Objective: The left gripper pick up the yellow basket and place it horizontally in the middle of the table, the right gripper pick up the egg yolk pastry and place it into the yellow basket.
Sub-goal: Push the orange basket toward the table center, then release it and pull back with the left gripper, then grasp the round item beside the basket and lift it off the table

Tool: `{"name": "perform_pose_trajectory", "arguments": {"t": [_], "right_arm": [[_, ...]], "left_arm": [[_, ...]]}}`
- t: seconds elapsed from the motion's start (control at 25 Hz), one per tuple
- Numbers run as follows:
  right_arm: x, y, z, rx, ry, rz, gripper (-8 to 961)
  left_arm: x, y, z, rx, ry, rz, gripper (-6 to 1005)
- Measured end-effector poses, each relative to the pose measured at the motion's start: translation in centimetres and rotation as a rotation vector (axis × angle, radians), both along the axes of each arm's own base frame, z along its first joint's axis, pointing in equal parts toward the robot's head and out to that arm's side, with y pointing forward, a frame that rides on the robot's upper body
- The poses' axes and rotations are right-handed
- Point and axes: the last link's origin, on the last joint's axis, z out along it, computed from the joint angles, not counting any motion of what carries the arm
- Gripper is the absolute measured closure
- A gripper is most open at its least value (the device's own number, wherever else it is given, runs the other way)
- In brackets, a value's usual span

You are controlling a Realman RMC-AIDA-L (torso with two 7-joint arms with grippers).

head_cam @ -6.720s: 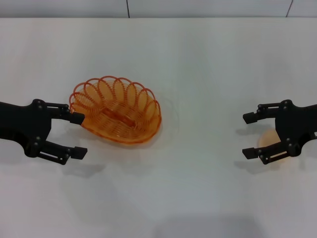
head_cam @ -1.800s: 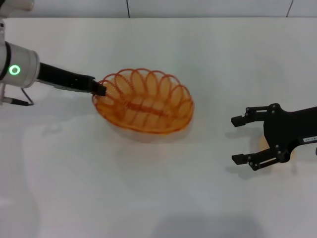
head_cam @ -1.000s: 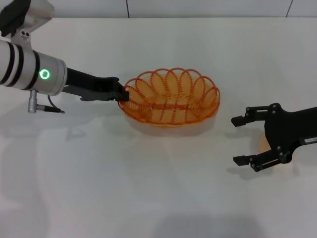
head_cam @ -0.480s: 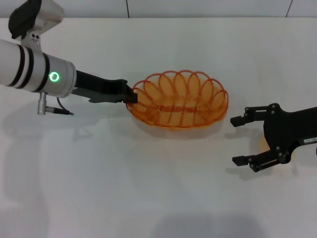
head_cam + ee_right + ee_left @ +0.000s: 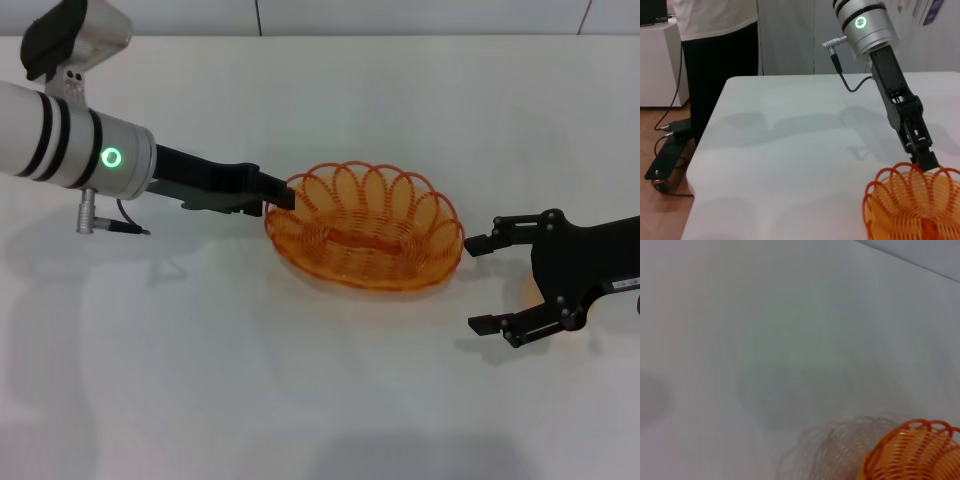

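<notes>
1. Two claws in the head view. The left claw [image 5: 283, 195] is clamped on the rim at the left end of the yellow basket [image 5: 365, 228]; the right wrist view shows the same pinch on a rim loop [image 5: 925, 162].
2. Basket position: near the middle of the desk [image 5: 300, 380], long axis roughly across the view, slightly skewed. It appears to sit low on or just over the surface; I cannot tell whether it is fully set down. The left wrist view catches only one edge of the basket [image 5: 912, 452] above its shadow.
3. The right claw [image 5: 487, 283] hovers just beside the basket's right end, fingers wide apart and holding nothing.
4. The egg yolk pastry [image 5: 529, 290] is mostly hidden behind the right claw; only a pale peach patch shows by the palm, on the desk to the right of the basket.
5. Step in hand (judgement): placing the basket, late stage. Pastry step not yet begun.
6. Next move calls for: basket settled flat, left claw opened and drawn clear to the left without dragging the rim.
7. After that: right claw lowered around the pastry, closed gently on the soft dome, lifted over the scalloped rim, and released inside.
</notes>
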Motion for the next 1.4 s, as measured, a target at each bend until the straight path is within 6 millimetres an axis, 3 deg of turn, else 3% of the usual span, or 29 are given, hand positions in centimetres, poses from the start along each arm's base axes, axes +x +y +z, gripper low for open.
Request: {"name": "perform_pose_trajectory", "arguments": {"t": [0.48, 0.64, 1.12, 1.24, 1.4], "right_arm": [[-0.2, 0.1, 0.1, 0.004, 0.014, -0.007, 83], [-0.2, 0.1, 0.1, -0.002, 0.021, -0.035, 84], [0.1, -0.1, 1.0, 0.021, 0.040, -0.134, 84], [0.0, 0.0, 1.3, 0.022, 0.035, -0.154, 84], [0.0, 0.1, 1.7, 0.025, 0.017, -0.180, 84]], "left_arm": [[-0.1, -0.1, 0.8, -0.007, 0.017, -0.068, 254], [-0.1, -0.7, 2.5, 0.010, 0.043, -0.180, 123], [-2.5, -5.3, 8.4, 0.384, -0.046, -0.698, 125], [-3.0, -6.9, 8.8, 0.461, -0.070, -0.816, 126], [-3.9, -8.4, 8.8, 0.404, -0.094, -0.907, 127]]}}
